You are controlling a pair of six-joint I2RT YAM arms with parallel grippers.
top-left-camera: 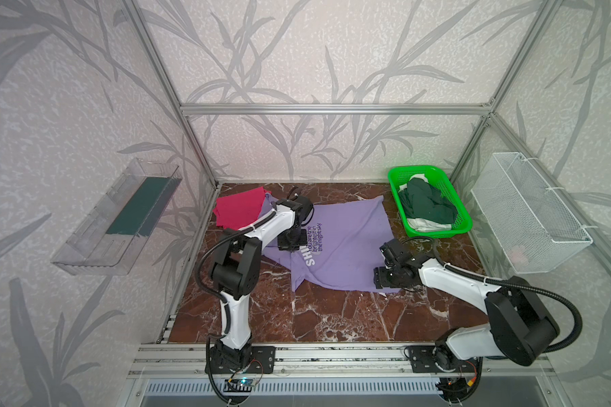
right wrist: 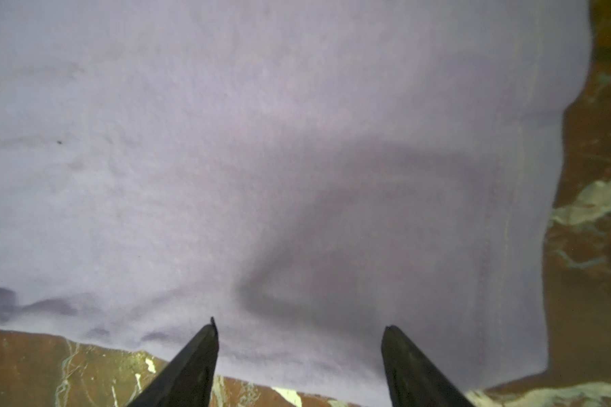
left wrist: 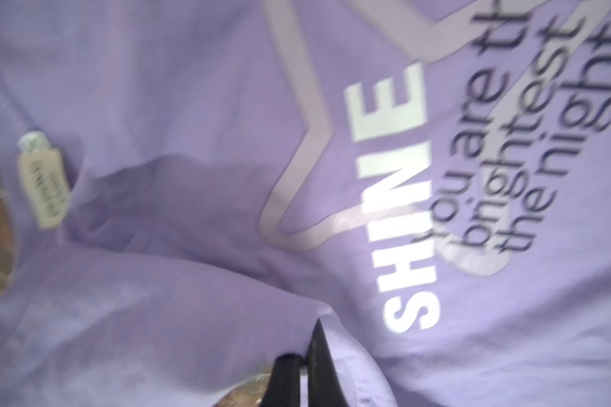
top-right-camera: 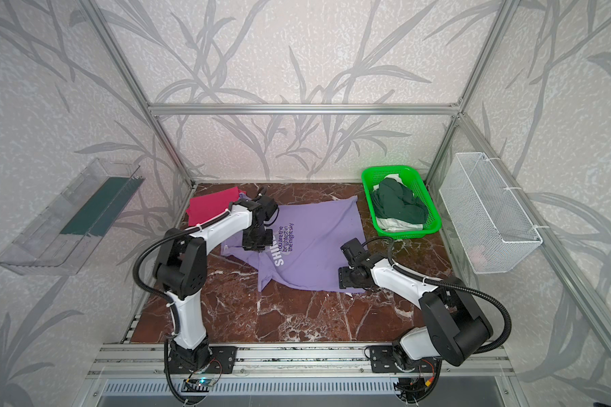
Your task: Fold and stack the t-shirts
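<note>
A lavender t-shirt (top-left-camera: 350, 239) (top-right-camera: 318, 239) with white "SHINE" lettering lies spread on the marble table, its collar end to the left. My left gripper (top-left-camera: 291, 246) (top-right-camera: 256, 246) is shut on a raised fold of it beside the "S", as the left wrist view shows (left wrist: 306, 352). My right gripper (top-left-camera: 380, 278) (top-right-camera: 344, 278) stands open low over the shirt's near right corner; its fingers (right wrist: 198, 356) straddle the hem without pinching cloth. A folded magenta t-shirt (top-left-camera: 237, 211) (top-right-camera: 209, 208) lies at the back left, touching the lavender shirt's edge.
A green mesh basket (top-left-camera: 438, 233) (top-right-camera: 404, 233) at the back right holds a dark green garment (top-left-camera: 427, 204) on a white one (top-left-camera: 425, 224). On the right wall hangs a white wire basket (top-left-camera: 529, 211). A clear plastic tray (top-left-camera: 120, 218) hangs on the left wall.
</note>
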